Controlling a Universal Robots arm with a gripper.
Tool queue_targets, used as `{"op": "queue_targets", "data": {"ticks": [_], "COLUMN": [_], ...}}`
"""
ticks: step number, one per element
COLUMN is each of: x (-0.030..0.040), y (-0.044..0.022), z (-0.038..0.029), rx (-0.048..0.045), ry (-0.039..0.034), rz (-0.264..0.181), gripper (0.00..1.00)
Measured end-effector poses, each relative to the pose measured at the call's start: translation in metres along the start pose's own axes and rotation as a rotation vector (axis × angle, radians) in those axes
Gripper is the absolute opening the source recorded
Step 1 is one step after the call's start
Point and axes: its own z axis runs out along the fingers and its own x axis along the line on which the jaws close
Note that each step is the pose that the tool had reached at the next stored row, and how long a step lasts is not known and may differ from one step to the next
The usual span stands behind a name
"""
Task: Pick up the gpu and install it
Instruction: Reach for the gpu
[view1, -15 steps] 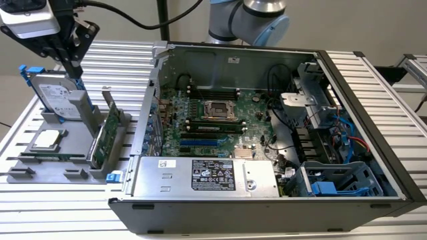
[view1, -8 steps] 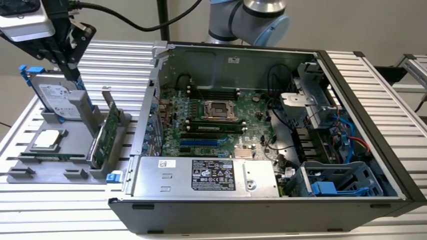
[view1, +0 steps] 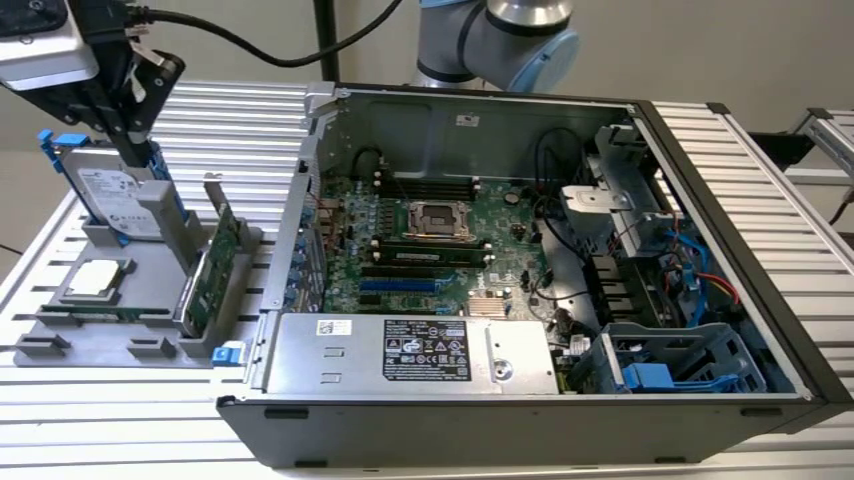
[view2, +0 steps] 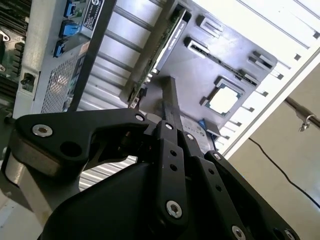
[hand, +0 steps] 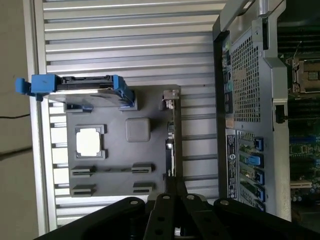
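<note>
On the table's (view1: 240, 110) left side, tray (view1: 150, 268): grey, flat on the slatted metal top, just beside the computer case.
Hard drive (view1: 107, 195): silver in a blue caddy, upright at the tray's back left corner in the exterior view.
Gripper (view1: 139, 160): black, pointing down over the tray's back edge, near the hard drive; fingers pressed together, nothing held.
Processor chip (view1: 94, 280): flat, toward the tray's left edge.
Memory stick (view1: 94, 313): narrow, green, along the tray's front edge.
Gpu (view1: 207, 270): standing on its long edge along the tray edge nearest the case, silver bracket rearward; not yet picked up.
Computer case (view1: 507, 430): open, motherboard exposed, on the table's right part.
</note>
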Motion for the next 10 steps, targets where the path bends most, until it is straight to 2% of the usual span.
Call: {"op": "queue_targets", "data": {"ticks": [10], "x": [0.0025], "y": [-0.0092], "z": [-0.0005], "rx": [0.0], "ry": [0.0], "rz": [0.0], "gripper": [0.0]}}
